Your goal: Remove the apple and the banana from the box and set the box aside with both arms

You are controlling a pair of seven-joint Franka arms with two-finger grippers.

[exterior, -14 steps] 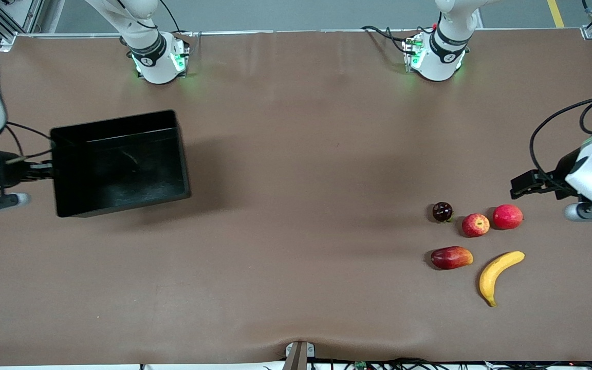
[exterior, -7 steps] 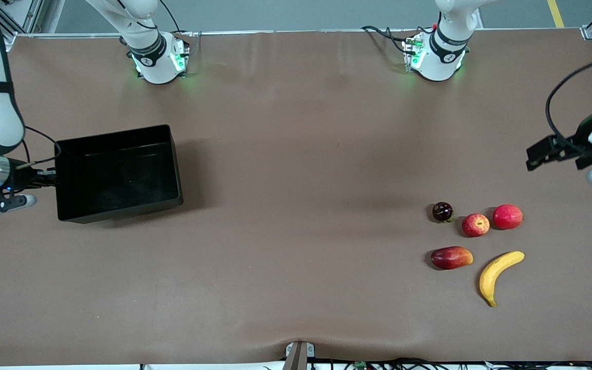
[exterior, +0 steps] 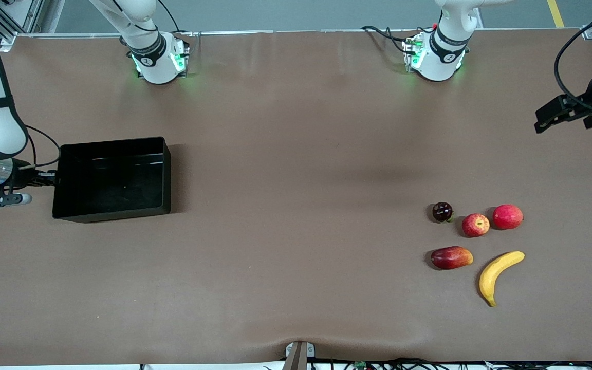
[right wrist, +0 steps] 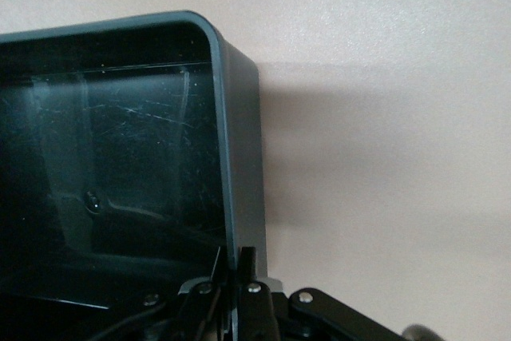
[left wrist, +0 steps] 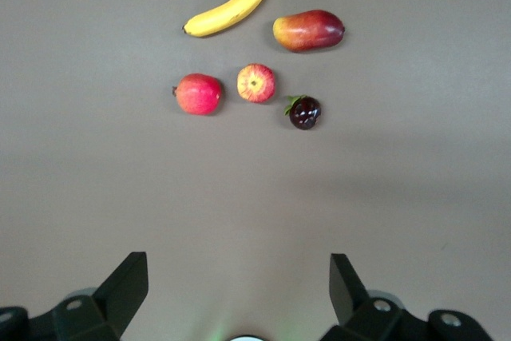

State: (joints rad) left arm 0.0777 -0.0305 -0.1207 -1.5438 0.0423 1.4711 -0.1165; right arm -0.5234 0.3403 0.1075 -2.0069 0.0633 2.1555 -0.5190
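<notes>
The black bin [exterior: 111, 177] sits level at the right arm's end of the table. My right gripper [exterior: 52, 177] is shut on its end wall; the right wrist view shows the fingers [right wrist: 249, 265] pinching that wall [right wrist: 239, 157]. The banana [exterior: 499, 275] and the streaked apple [exterior: 476, 224] lie at the left arm's end, with the banana nearer the front camera. My left gripper [exterior: 545, 117] is open and empty, high over the table's end, apart from the fruits. Its wrist view shows the banana [left wrist: 231, 5] and apple [left wrist: 256, 83] well clear of the gripper [left wrist: 237, 281].
A plain red round fruit [exterior: 507, 216] and a dark maroon fruit [exterior: 442, 211] flank the apple. A mango-like fruit [exterior: 451, 257] lies beside the banana. Both arm bases [exterior: 158, 59] stand along the table's edge farthest from the front camera.
The bin has come down from a tilted, raised pose to level, shifting nearer the front camera. My left gripper has moved up and away from the fruits, staying open.
</notes>
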